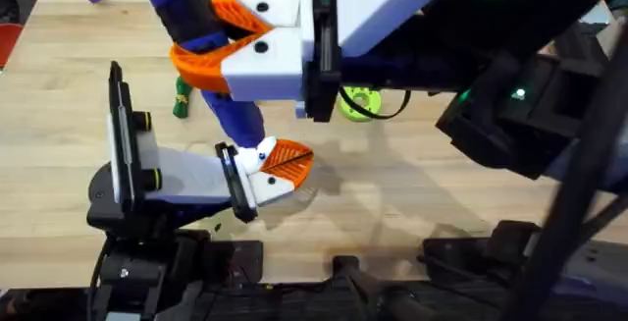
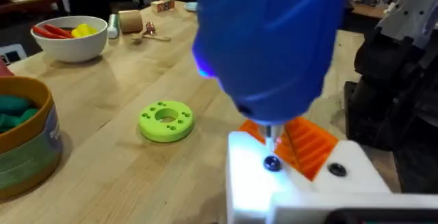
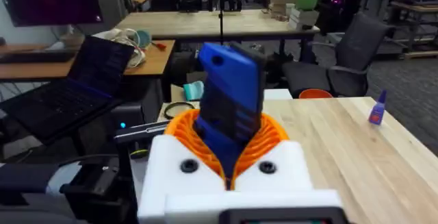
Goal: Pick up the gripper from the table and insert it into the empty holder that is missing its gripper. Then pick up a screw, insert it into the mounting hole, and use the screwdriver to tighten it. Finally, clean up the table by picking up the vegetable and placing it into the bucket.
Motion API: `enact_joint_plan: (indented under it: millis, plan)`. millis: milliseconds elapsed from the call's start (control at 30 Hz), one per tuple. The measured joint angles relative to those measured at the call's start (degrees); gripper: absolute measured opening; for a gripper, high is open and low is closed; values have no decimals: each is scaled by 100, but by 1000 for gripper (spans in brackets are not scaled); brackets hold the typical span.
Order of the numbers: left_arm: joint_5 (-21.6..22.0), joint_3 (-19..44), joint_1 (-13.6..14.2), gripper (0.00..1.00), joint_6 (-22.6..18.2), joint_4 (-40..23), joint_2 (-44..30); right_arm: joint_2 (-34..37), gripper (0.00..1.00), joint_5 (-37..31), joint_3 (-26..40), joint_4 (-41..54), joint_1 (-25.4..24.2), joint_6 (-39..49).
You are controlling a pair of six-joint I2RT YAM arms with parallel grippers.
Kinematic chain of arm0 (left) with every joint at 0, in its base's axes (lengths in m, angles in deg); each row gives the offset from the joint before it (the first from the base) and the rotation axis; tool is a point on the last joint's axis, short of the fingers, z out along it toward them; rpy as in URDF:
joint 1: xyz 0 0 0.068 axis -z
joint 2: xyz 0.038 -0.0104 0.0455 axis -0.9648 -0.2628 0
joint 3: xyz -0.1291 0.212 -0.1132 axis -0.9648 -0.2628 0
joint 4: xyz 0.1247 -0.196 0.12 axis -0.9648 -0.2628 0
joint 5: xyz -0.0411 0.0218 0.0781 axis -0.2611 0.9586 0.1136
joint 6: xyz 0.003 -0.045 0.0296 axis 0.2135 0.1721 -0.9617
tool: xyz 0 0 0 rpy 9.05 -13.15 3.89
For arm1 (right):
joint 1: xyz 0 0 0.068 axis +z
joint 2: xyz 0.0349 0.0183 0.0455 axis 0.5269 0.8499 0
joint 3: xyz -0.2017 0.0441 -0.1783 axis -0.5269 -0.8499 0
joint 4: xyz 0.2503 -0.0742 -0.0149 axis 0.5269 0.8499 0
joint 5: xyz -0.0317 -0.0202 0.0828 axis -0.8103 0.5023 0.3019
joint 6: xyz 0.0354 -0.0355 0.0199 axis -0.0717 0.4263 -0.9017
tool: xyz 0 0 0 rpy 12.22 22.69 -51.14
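My right gripper (image 1: 203, 43) (image 3: 229, 125), raised high under the overhead camera, is shut on the blue screwdriver (image 1: 235, 115) (image 2: 274, 39) (image 3: 233, 94). The screwdriver slants down to my left gripper (image 1: 292, 164) (image 2: 291, 138), which is low over the table with its orange fins together. The silver tip rests on a dark screw (image 2: 272, 163) in the white holder (image 2: 250, 183). The orange gripper fin (image 2: 311, 145) sits in that holder. The vegetable (image 1: 182, 97) shows as a green top beside the screwdriver. The orange bucket (image 2: 27, 148) stands at the side.
A green disc (image 1: 358, 103) (image 2: 166, 120) lies on the wooden table (image 1: 412, 193). A white bowl (image 2: 72, 35) with red and yellow items stands farther back, with small wooden pieces (image 2: 130, 22) behind it. A blue bottle (image 3: 376, 109) stands near the table's far edge.
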State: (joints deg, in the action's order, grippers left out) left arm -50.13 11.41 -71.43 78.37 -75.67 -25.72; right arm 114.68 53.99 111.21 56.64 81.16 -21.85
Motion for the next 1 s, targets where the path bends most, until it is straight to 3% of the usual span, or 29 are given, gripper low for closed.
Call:
enact_joint_plan:
  millis: [200, 1000]
  plan:
    - [0, 0, 1, 6, 0, 0, 0, 0, 25, 280, 0, 2, -68, 4]
    - [0, 0, 2, 6, 0, 0, 2, 96, 25, 367, -2, 0, -70, 4]
